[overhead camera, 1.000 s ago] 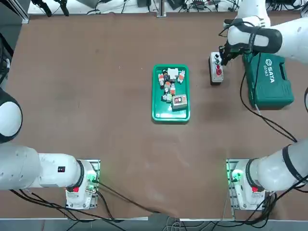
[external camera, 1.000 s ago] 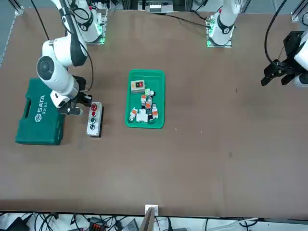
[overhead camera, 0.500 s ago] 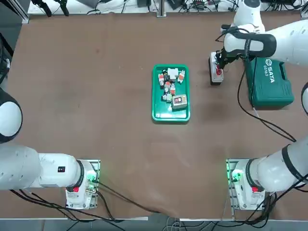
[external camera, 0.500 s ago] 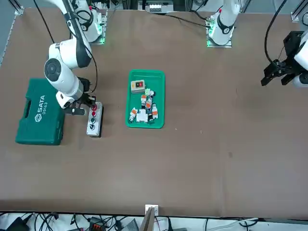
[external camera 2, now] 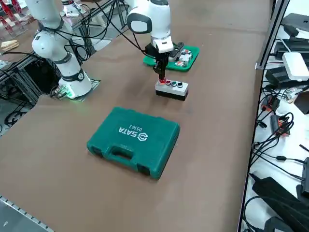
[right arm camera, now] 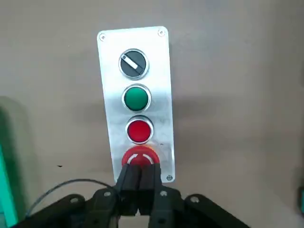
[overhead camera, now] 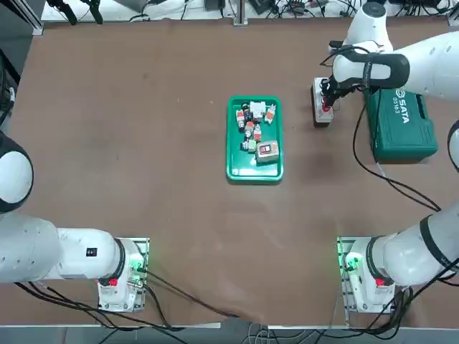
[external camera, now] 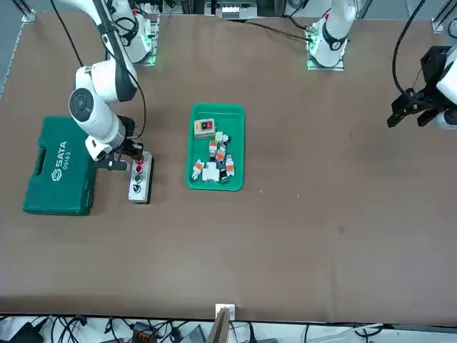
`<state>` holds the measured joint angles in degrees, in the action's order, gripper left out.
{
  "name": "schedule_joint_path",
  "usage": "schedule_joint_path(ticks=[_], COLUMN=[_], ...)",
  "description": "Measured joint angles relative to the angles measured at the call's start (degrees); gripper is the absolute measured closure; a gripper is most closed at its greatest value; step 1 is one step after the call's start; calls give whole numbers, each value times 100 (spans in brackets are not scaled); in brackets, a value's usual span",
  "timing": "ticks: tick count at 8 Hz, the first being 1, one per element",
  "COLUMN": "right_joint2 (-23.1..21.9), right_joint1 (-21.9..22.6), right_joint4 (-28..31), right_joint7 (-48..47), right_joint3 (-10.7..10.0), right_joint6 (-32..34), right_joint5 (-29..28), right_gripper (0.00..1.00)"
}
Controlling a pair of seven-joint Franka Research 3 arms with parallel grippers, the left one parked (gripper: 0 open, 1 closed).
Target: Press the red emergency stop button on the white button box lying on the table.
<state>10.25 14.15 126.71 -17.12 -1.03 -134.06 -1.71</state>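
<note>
The white button box (right arm camera: 161, 95) lies on the table (overhead camera: 143, 143) with a black switch, a green button and a small red button in a row. At the box's end sits the red emergency stop button (right arm camera: 139, 156). My right gripper (right arm camera: 140, 170) is shut, holds nothing, and points straight down at that button. Its joined tips cover the button's near edge, and I cannot tell whether they touch it. In the top view the gripper (overhead camera: 327, 99) stands over the box (overhead camera: 322, 118). From the side the gripper (external camera 2: 161, 77) hangs over the box's (external camera 2: 174, 92) red end.
A green SATA tool case (overhead camera: 401, 118) lies just beyond the box, on the right arm's outer side. A green tray (overhead camera: 231, 136) with several small parts sits at mid-table. The right arm's cable hangs over the case.
My right gripper has moved down a little over the box's red end. It has stayed shut. The box has not moved.
</note>
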Motion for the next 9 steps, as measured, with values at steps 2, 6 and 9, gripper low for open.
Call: schedule_joint_path(ticks=[2, 6, 9], right_joint2=[26, 76, 84], right_joint1=[5, 37, 38], right_joint4=[16, 28, 39], right_joint7=[-18, -75, -79], right_joint3=[0, 0, 0], right_joint6=[0, -6, -8], right_joint5=[0, 0, 0], right_gripper=[98, 98, 98])
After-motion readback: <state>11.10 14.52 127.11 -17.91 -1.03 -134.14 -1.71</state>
